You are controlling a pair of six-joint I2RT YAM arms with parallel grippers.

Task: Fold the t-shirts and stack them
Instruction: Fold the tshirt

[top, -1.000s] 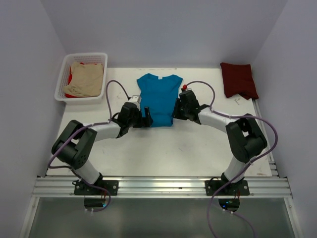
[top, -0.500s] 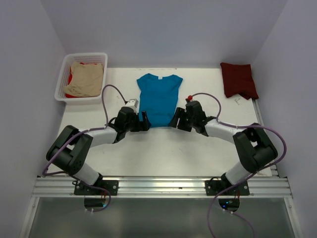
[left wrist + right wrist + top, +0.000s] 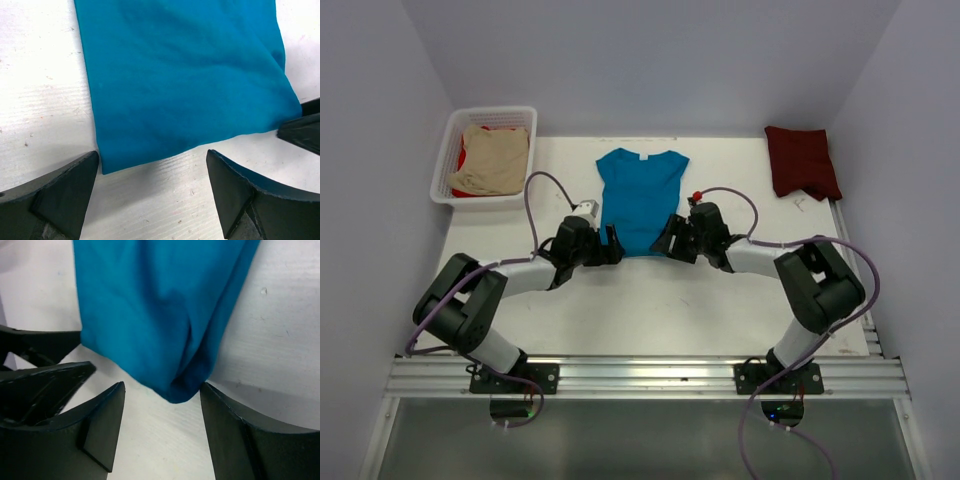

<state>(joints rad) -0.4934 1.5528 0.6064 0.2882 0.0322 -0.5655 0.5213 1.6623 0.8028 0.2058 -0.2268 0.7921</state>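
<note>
Both arms are at the near hem of the teal t-shirt (image 3: 640, 200), left gripper (image 3: 613, 245) and right gripper (image 3: 667, 242) gaping at the corners, nothing pinched yet, shirt flat mid-table (image 3: 650, 300), so a bottom-up fold looks imminent.

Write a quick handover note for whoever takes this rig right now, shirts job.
Left tool: open, at the teal shirt, near-left hem corner.
Right tool: open, straddling the near-right corner; nothing gripped.
Maroon shirt lies folded at far right. Beige shirt and red shirt sit in the basket.
To do: grip hem, fold it, stack, then the basket shirts.
</note>
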